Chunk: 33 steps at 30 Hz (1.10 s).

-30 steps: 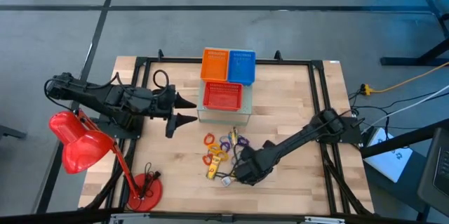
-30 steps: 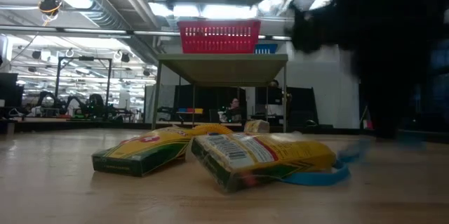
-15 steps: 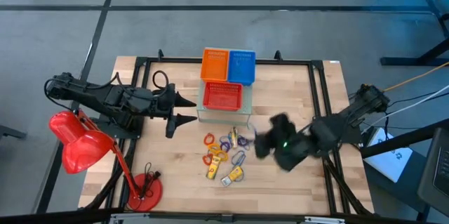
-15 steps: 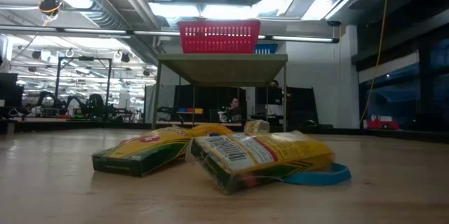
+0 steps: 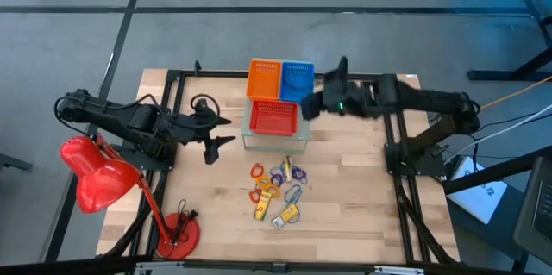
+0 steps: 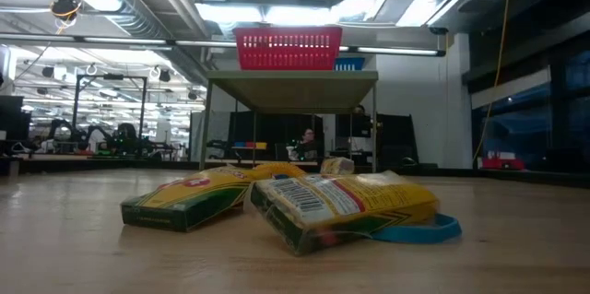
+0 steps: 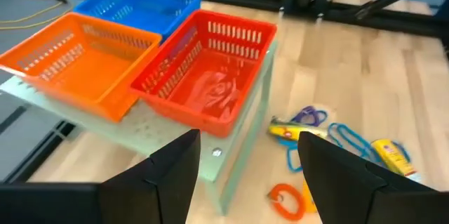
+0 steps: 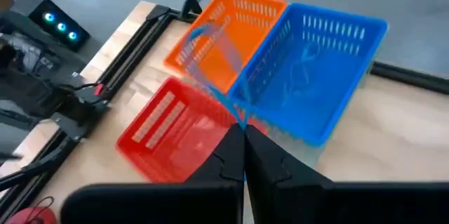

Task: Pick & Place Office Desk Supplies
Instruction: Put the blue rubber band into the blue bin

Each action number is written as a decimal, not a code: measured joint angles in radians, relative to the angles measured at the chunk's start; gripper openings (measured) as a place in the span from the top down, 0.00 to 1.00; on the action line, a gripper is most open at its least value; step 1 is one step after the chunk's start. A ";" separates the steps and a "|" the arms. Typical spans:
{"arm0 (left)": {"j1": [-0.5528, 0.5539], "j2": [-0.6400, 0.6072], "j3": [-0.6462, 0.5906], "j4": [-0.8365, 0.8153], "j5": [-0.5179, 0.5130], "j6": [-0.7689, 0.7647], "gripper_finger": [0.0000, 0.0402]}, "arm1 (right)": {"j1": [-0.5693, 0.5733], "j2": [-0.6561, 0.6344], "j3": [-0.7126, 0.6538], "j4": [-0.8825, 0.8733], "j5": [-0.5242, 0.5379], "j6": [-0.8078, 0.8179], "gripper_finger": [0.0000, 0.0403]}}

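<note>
The office desk supplies lie heaped on the wooden table: an orange loop, a purple loop, a blue loop and yellow oblong pieces. My right gripper hangs high beside the blue basket, shut on a thin blue loop that shows blurred. My left gripper stands open left of the red basket, with nothing between its fingers. My right gripper pinches the thin blue loop by its near end between its two shut fingertips. The fingers slant downward, coming from the table's right side. The loop sticks out past the fingertips, lifted clear above the baskets.
The orange basket, blue basket and red basket sit on a pale raised stand at the far middle. A big red desk lamp stands at the near left. In the low view, yellow boxes lie on a blue loop.
My right gripper has risen from the heap of supplies and swung toward the table's far edge, ending beside the blue basket, rolling as it went and staying shut. My left gripper has tipped and rolled a little where it stands.
</note>
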 joint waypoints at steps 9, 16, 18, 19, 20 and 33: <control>0.049 0.000 0.000 -0.019 -0.055 0.020 0.40 | -0.295 0.106 0.001 0.077 -0.304 -0.192 1.00; 0.089 0.000 0.000 -0.019 -0.049 0.037 0.40 | -0.390 0.187 0.001 0.081 -0.407 -0.259 1.00; 0.096 0.000 0.000 -0.018 -0.047 0.043 0.40 | -0.405 0.211 0.001 0.070 -0.431 -0.274 1.00; 0.099 0.000 0.000 -0.017 -0.047 0.043 0.40 | -0.410 0.219 0.001 0.070 -0.437 -0.277 1.00; 0.101 0.000 0.000 -0.016 -0.047 0.043 0.40 | -0.413 0.225 0.001 0.069 -0.447 -0.283 1.00; 0.102 0.000 0.000 -0.005 -0.038 0.038 0.40 | -0.417 0.201 0.001 0.077 -0.394 -0.340 0.71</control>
